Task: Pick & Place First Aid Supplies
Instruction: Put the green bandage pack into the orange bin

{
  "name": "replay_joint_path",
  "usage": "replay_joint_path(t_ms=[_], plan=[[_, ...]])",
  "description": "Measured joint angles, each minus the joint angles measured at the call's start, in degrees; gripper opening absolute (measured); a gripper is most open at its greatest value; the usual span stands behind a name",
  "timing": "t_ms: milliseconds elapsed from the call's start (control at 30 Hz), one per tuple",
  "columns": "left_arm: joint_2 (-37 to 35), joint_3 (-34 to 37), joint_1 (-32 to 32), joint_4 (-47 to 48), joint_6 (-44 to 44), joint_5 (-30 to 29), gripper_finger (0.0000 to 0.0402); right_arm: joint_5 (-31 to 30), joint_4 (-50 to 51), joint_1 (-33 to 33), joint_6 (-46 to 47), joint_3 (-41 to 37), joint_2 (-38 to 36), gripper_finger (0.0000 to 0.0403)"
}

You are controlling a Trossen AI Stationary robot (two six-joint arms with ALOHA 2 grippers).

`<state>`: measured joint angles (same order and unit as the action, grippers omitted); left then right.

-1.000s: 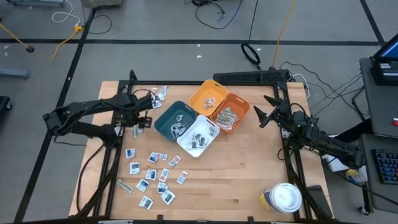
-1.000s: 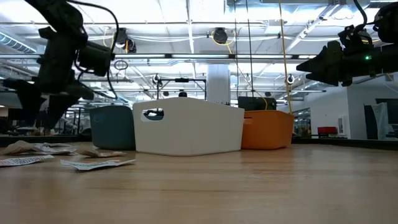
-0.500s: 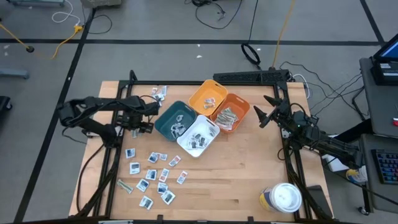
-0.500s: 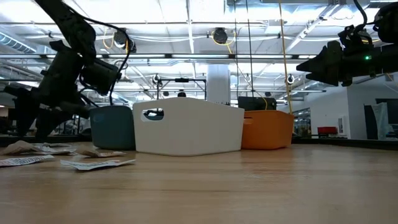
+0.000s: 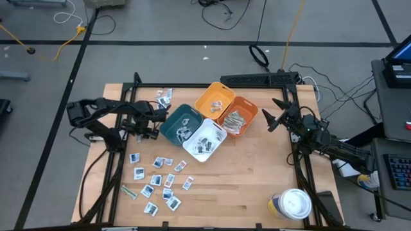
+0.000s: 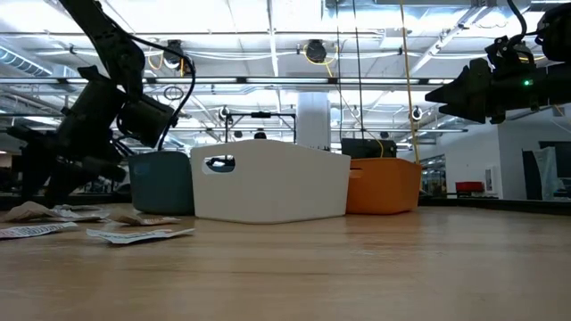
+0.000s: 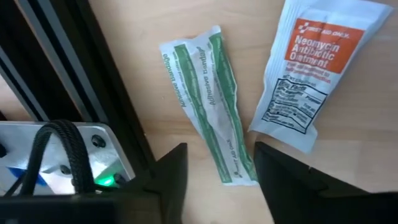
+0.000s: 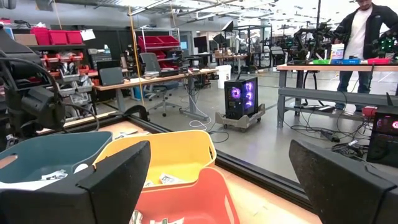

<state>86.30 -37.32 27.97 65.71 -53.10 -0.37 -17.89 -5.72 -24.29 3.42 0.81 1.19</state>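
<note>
As seen from above, left hand (image 5: 151, 126) low over the table (image 5: 257, 186), just beside the teal bin (image 5: 180, 124) on the side away from the white bin (image 5: 205, 140). Fingers (image 7: 169, 177) apart, clamped on nothing. Between them, flat on the wood, a narrow wrapped strip (image 7: 210, 106) with green stripes, one end nearest the fingertips, touched by neither finger as far as can be told. Just beside that strip, a white packet (image 7: 306, 74) with an orange label, also flat on the wood.

Right hand (image 5: 271, 119) raised on the far side of the orange bin (image 5: 246, 110) from the teal bin, well apart from every bin, fingers (image 8: 112, 183) spread wide and empty.

Yellow bin (image 5: 215, 99) touching the teal bin at the back, the four bins packed in one cluster. Small packets in each: in the teal bin a few white ones, in the orange bin a heap of grey-green strips.

Scattered loose packets (image 5: 158, 182) in front of the teal bin, white squares with blue marks, none stacked. A few more packets (image 5: 164, 95) behind the teal bin, near the table's back edge.

Round white-lidded tub (image 5: 293, 204) far from the teal bin, at the table's front corner on the right arm's side.
</note>
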Motion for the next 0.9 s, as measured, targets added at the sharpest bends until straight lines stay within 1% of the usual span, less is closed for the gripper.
replay_joint_path(t_ms=[100,333,367,533,633,767,900], plan=[[0.1,0.2,0.0,-0.2,-0.2,0.4,0.0142,0.0,0.0,0.0,0.0,0.0,0.0,0.0377],[0.0,1.9,-0.8,-3.3,0.7,3.9,0.0019,0.0,0.0,0.0,0.0,0.0,0.0,0.0377],[-0.2,2.1,-0.9,-3.4,0.8,3.9,0.001,0.0,0.0,0.0,0.0,0.0,0.0,0.0377],[-3.0,2.1,-0.5,-2.0,0.4,3.0,0.0004,0.0,0.0,0.0,0.0,0.0,0.0,0.0377],[-5.3,0.2,-0.3,-1.2,0.7,0.6,0.0003,0.0,0.0,0.0,0.0,0.0,0.0,0.0377],[-6.4,-5.2,-0.1,1.5,4.1,-3.3,0.0002,0.0,0.0,0.0,0.0,0.0,0.0,0.0377],[-6.4,-11.1,2.0,2.8,7.5,-6.2,0.0002,0.0,0.0,0.0,0.0,0.0,0.0,0.0377]])
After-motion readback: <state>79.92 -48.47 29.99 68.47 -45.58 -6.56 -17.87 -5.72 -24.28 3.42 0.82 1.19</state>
